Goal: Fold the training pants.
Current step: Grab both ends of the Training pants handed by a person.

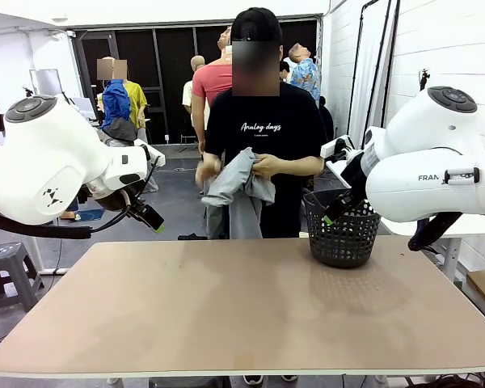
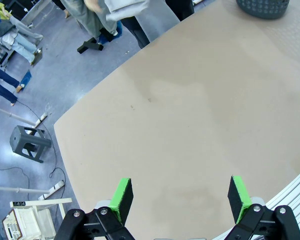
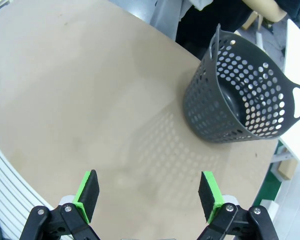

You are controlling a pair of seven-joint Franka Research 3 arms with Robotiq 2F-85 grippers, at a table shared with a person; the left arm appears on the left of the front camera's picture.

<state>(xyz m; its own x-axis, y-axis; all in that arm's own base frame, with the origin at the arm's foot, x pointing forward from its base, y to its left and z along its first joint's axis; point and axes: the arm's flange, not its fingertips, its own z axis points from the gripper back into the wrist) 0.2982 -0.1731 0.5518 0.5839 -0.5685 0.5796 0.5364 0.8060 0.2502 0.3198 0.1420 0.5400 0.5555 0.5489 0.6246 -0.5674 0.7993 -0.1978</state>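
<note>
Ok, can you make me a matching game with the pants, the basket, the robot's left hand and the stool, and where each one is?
Things:
1. training pants
2. basket
3. robot's left hand
4. stool

Places:
A. on the floor
B. open, above the table
C. held by the person
D. standing on the table

Pairs: 1-C, 2-D, 3-B, 4-A.
</note>
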